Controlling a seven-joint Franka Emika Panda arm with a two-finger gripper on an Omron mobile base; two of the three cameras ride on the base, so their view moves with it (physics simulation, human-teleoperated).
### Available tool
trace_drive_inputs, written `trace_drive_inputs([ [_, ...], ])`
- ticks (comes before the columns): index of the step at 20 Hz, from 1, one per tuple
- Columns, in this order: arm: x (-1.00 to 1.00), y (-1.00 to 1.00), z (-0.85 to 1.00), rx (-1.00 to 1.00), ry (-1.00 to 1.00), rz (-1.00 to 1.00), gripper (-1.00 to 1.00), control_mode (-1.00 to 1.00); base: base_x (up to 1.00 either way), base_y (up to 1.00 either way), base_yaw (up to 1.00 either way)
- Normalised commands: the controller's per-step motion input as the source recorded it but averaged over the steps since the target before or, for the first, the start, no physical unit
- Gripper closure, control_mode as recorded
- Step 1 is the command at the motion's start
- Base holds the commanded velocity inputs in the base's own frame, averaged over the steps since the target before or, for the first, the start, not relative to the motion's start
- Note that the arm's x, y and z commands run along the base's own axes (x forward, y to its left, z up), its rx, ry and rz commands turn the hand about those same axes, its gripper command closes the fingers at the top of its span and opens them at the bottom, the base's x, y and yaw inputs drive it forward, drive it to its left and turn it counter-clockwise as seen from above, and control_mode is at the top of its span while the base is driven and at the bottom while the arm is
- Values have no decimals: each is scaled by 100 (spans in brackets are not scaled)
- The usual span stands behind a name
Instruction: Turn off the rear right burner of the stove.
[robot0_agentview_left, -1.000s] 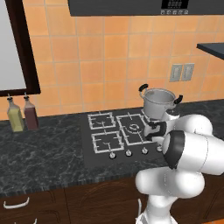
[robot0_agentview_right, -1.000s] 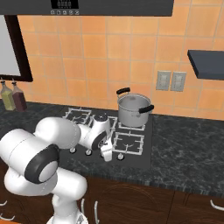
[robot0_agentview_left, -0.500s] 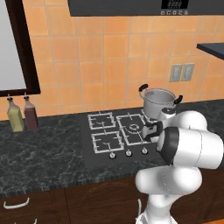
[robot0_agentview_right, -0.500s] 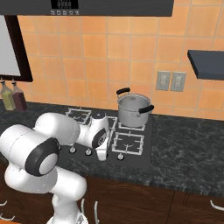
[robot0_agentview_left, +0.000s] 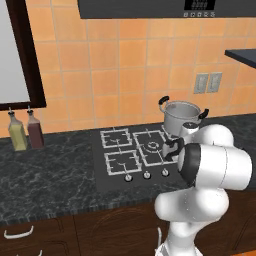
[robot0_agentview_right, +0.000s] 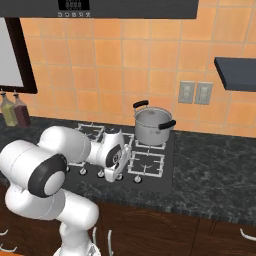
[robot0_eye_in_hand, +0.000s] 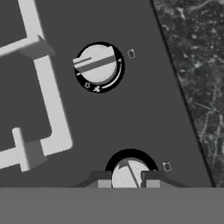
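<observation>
In the left base view, the stove (robot0_agentview_left: 117, 172) is lying in the centre of the frame, set into the dark counter (robot0_agentview_left: 45, 172), with its pale grates toward the tiled wall and its row of knobs along the near edge, where an arm can reach them without crossing the burners. A steel pot (robot0_agentview_left: 181, 115) is sitting right of centre on the rear right burner (robot0_agentview_left: 172, 134), covering most of that grate, which is presumably why this burner is the one to be shut off. The arm is bending in from the lower right, hiding the right end of the knob row. Two bottles (robot0_agentview_left: 27, 131) are standing at the left edge, well apart from the work. In the right base view, the gripper (robot0_agentview_right: 114, 175) is pointing down at the front strip of the stove, left of centre in the frame, beside the front right grate (robot0_agentview_right: 146, 164); the pot is standing behind it in the upper middle. In the hand view, the two fingertips (robot0_eye_in_hand: 101, 178) are flanking a round silver knob (robot0_eye_in_hand: 130, 174) at the bottom centre, one on each side and close against it; whether they are actually clamping it cannot be told. A second knob (robot0_eye_in_hand: 97, 64) is sitting free in the upper middle, its bar slanted. Straddling the knob this way is judged to prepare a wrist twist.
</observation>
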Motion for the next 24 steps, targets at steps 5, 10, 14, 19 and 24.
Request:
trace_drive_inputs([
  [5, -13, 16, -3, 18, 0, -43, 100, -100, 0, 0, 0],
  [10, -1, 14, 0, 19, 0, -46, 100, -100, 0, 0, 0],
  [14, 0, 8, 0, 18, 0, -49, 100, -100, 0, 0, 0],
  [19, 0, 5, 0, 16, 0, -53, 100, -100, 0, 0, 0],
  [24, 0, 1, 0, 16, 0, -57, 100, -100, 0, 0, 0],
])
